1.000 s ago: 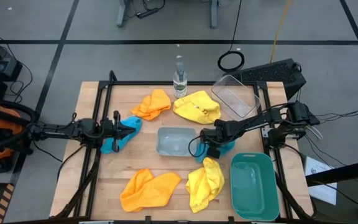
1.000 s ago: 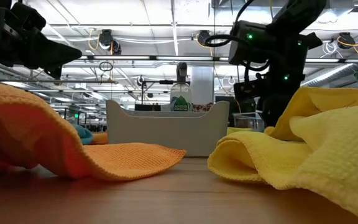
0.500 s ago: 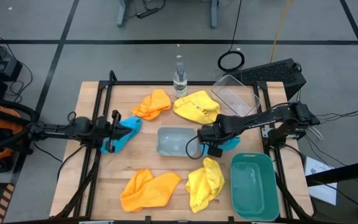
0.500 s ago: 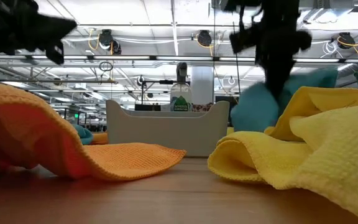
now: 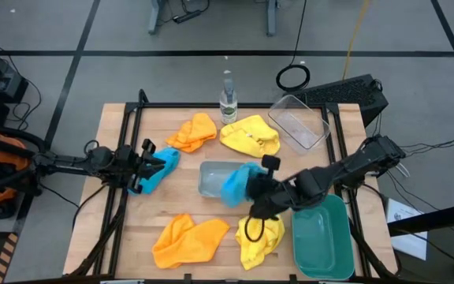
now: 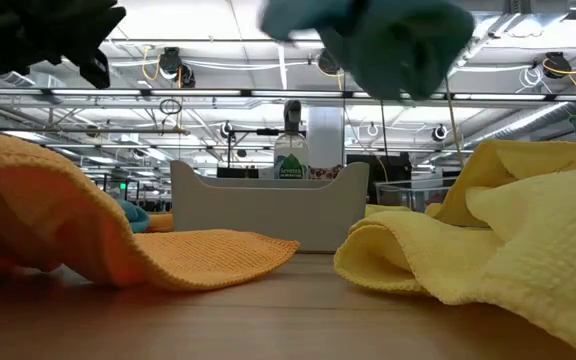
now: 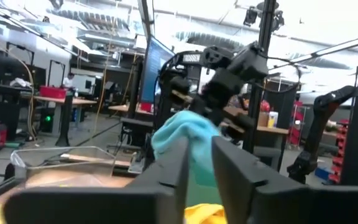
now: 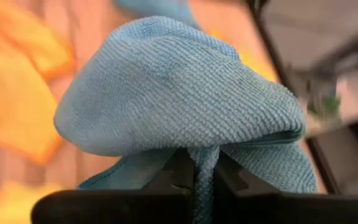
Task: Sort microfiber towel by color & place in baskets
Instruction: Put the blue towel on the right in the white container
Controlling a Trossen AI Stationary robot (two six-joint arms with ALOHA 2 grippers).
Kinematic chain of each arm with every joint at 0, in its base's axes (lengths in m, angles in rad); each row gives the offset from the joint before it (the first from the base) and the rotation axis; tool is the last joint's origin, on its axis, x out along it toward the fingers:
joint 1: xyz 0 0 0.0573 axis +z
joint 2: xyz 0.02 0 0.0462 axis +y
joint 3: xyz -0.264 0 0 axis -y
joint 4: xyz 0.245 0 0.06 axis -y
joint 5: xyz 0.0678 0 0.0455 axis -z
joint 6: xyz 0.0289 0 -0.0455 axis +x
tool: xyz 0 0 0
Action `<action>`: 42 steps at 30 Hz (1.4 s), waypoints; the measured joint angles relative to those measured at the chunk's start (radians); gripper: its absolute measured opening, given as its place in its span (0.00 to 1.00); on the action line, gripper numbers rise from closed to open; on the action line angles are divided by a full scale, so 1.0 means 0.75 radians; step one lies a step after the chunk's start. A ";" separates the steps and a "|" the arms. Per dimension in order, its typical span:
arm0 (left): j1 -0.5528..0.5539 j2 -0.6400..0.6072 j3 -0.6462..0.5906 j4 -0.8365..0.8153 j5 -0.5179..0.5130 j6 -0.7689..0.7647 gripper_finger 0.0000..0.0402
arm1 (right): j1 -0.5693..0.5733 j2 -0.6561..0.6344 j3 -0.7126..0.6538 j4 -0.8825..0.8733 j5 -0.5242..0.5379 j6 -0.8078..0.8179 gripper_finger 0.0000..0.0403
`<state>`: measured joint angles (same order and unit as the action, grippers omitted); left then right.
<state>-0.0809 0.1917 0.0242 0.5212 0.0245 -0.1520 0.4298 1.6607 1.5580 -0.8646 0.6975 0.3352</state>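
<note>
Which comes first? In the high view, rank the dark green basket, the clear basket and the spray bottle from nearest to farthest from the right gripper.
Measured from the right gripper, which holds a blue towel over the table's middle:
1. Dark green basket, just beside it at the near right corner.
2. Clear basket, at the far right.
3. Spray bottle, at the far edge's middle, only slightly farther than the clear basket.

Wooden table (image 5: 124, 237) at frame centre. Directly on it: orange cloths (image 5: 193, 131) upper left and (image 5: 187, 240) lower left; yellow cloths (image 5: 251, 136), (image 5: 260, 235); blue cloth (image 5: 154, 172) at left; grey-blue bin (image 5: 213, 178) centre; clear bin (image 5: 299, 121) upper right; green bin (image 5: 321, 237) lower right; bottle (image 5: 228, 99) at top.
</note>
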 joint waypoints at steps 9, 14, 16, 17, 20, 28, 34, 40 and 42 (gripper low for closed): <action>-0.069 0.345 0.022 0.453 -0.001 -0.001 0.60 | 0.002 0.150 -0.017 0.663 0.085 -0.500 0.02; -0.157 0.532 0.160 0.394 0.030 -0.001 0.68 | -0.038 0.268 -0.019 0.861 0.082 -0.645 0.02; -0.201 0.613 0.221 0.324 0.043 0.002 0.69 | -0.060 0.300 -0.019 0.898 0.082 -0.646 0.02; -0.218 0.655 0.251 0.282 0.043 0.012 0.69 | -0.070 0.312 -0.019 0.904 0.082 -0.642 0.02; -0.244 0.784 0.324 0.173 0.037 0.052 0.69 | -0.090 0.334 -0.019 0.900 0.085 -0.618 0.02; -0.244 1.090 0.450 0.159 -0.097 0.127 0.69 | -0.082 0.328 -0.020 0.908 0.083 -0.608 0.02; -0.242 1.242 0.485 0.166 -0.178 0.145 0.69 | -0.082 0.321 -0.020 0.985 0.083 -0.643 0.02; -0.242 1.331 0.495 0.269 -0.177 0.154 0.69 | -0.073 0.321 -0.020 1.016 0.076 -0.543 0.09; -0.242 1.357 0.495 0.329 -0.156 0.180 0.69 | -0.072 0.321 -0.020 1.024 0.075 -0.508 0.13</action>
<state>-0.2623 1.2093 0.3954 0.7683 -0.0928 -0.0172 0.3759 1.9018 1.5433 -0.0964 0.7536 -0.0458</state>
